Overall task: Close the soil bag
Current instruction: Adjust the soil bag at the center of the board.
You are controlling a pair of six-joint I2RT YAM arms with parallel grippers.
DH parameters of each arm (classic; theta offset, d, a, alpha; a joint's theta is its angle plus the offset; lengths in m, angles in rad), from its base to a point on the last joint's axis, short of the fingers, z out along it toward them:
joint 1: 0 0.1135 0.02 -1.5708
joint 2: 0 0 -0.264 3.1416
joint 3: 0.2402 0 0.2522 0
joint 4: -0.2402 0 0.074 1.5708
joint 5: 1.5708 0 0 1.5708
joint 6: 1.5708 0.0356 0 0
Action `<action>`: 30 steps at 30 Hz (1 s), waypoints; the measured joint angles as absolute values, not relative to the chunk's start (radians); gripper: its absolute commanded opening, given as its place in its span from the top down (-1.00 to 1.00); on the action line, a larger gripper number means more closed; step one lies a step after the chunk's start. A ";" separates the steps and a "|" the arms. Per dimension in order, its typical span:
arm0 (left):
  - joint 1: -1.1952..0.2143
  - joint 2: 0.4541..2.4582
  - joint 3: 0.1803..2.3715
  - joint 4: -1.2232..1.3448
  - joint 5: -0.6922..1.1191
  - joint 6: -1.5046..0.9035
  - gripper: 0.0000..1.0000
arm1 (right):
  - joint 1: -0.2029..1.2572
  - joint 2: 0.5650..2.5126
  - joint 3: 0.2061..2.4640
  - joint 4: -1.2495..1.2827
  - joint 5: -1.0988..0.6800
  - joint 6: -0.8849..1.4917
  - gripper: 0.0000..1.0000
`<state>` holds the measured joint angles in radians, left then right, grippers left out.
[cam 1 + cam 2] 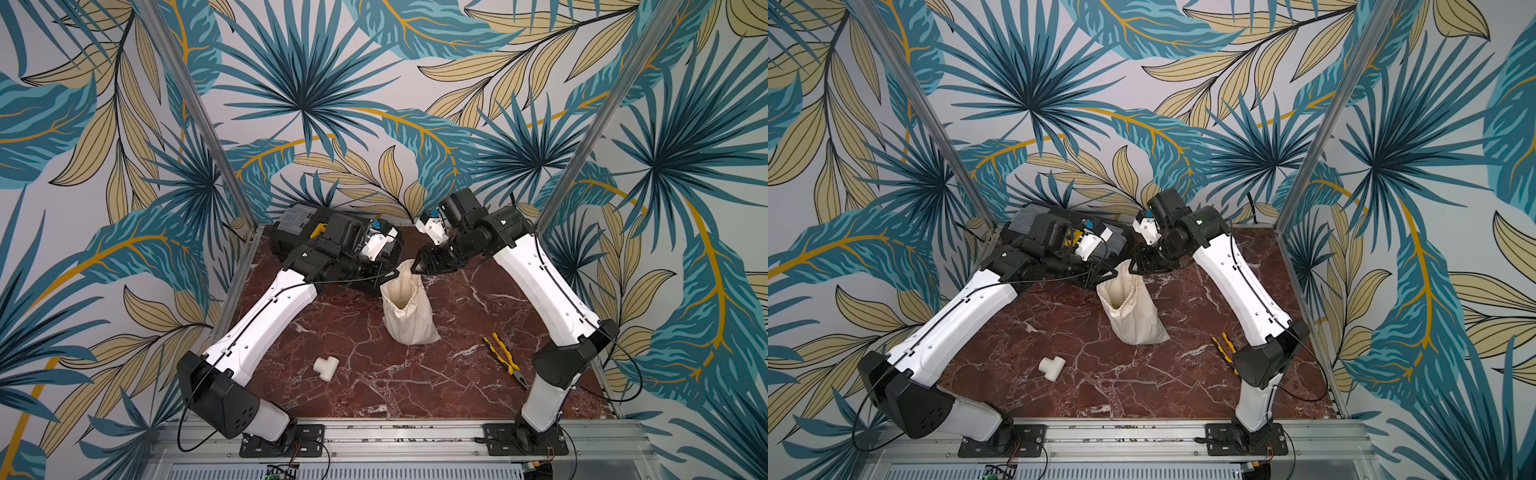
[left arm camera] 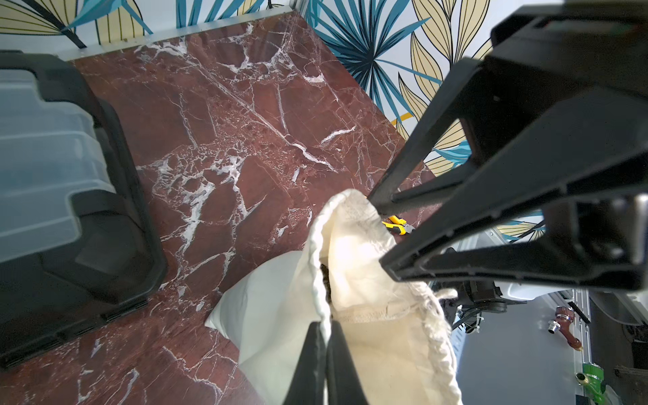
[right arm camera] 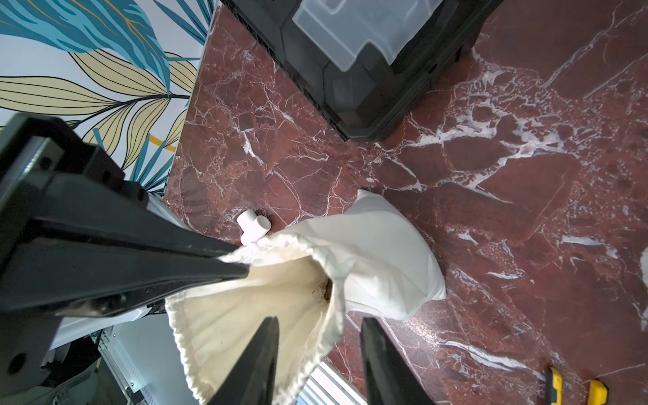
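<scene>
soil bag (image 1: 409, 307) upright near toolbox (image 1: 299, 232), mouth open. left gripper (image 2: 326, 324) jaws together, clamped on hem (image 2: 317, 280). right gripper (image 3: 319, 318) jaws apart, straddling rim. likely best: right pinches cord (image 2: 438, 336), not cloth; left anchors; pull slowly, avoid tipping.

Left gripper (image 2: 326, 324) pinched closed, right gripper (image 3: 319, 319) seemingly parted

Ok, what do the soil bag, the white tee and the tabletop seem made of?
The soil bag: soft cream woven cloth, matte; it creases and has a stitched, gathered hem. The white tee: rigid plastic by the look, smooth, slightly glossy. The tabletop: red-brown marble pattern, white veins; real stone or printed sheet, I cannot tell.
</scene>
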<state>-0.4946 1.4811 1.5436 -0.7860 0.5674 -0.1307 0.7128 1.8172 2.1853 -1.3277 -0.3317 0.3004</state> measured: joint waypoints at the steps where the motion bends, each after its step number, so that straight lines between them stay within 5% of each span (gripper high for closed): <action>1: -0.495 1.481 1.544 -0.786 0.569 -0.132 1.00 | 0.720 1.818 2.191 -1.332 -0.332 0.308 0.13; 20: -0.495 1.480 1.557 -0.805 0.573 -0.141 1.00 | 0.771 1.815 2.122 -1.341 -0.288 0.411 0.14; 24: -0.495 1.480 1.561 -0.808 0.573 -0.143 1.00 | 0.777 1.815 2.110 -1.342 -0.278 0.421 0.33; 30: -0.495 1.480 1.597 -0.865 0.538 -0.138 1.00 | 0.780 1.784 2.090 -1.341 -0.270 0.448 0.94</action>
